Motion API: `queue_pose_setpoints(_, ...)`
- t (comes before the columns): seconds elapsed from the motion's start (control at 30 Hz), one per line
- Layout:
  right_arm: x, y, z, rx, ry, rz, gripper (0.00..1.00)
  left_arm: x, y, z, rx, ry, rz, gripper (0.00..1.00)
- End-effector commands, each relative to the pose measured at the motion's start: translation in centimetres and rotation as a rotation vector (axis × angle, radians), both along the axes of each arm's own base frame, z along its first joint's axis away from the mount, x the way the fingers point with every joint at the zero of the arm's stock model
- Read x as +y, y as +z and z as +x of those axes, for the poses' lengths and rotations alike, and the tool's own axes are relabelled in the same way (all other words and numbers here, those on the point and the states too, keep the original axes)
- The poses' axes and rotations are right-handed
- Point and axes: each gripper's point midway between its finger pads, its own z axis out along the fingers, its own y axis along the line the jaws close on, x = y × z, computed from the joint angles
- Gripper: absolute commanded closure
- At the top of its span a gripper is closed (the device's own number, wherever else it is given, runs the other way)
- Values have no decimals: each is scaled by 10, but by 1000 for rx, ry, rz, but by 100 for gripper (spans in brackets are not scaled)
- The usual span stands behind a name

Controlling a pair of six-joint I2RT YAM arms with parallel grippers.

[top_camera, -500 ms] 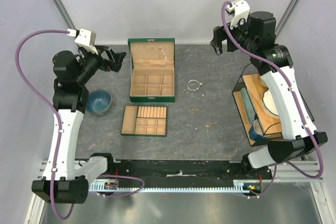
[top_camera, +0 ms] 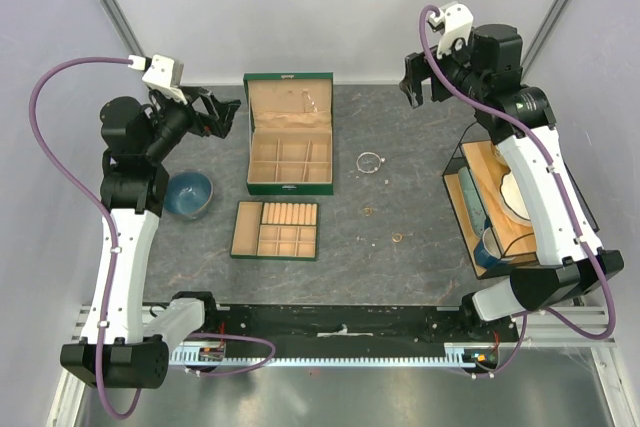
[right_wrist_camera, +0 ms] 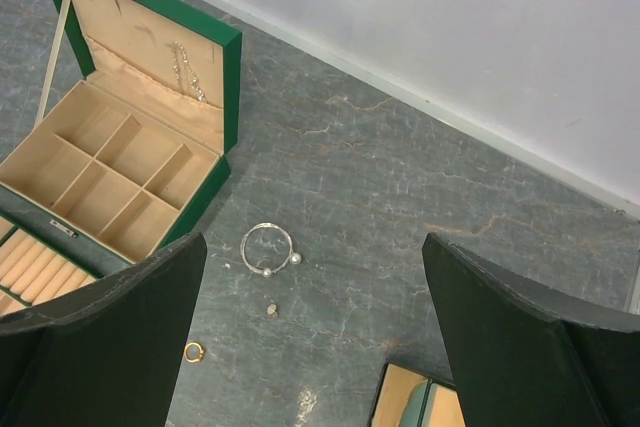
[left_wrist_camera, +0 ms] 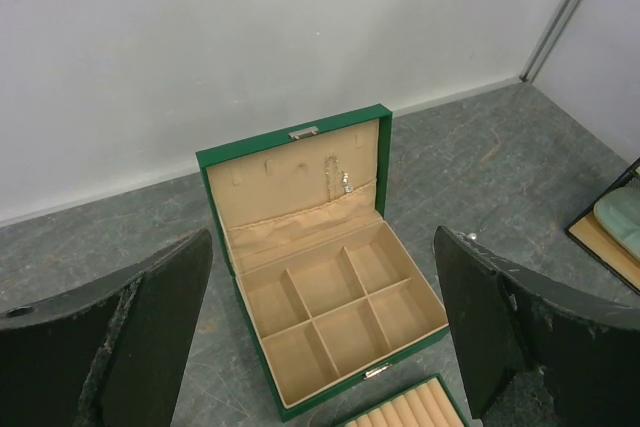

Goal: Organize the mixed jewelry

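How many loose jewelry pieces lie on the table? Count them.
6: bangle right of the green box, tiny piece just nearer, gold piece mid-table, gold ring nearest, 2 tiny pieces left of it. Others may be hidden.

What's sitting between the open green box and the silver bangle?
Nothing. Only bare grey table separates the green box from the silver bangle. The right wrist view shows it most clearly.

White arms [top_camera: 128,247], blk joints, purple cables [top_camera: 40,137]; blk end effectors [top_camera: 228,114].
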Motion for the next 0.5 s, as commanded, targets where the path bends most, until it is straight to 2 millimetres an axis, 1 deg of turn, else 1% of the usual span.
queue_pose_setpoints(0.0,3,18,-4,-56,4,23,2,-11,10,-12,-50,-78,23,1)
queue_pose_setpoints(0.1,1,22,-4,-68,-4,24,2,-15,2,-13,-34,-105,31,1)
queue_pose_setpoints(0.17,3,23,-5,-70,2,25,2,-15,1,-12,-31,-105,31,1)
queue_pose_setpoints(0.33,7,17,-2,-53,11,26,2,-16,0,-13,-30,-115,45,1)
queue_pose_setpoints(0.47,14,10,-4,-35,34,30,2,-16,-5,-17,-13,-126,59,1)
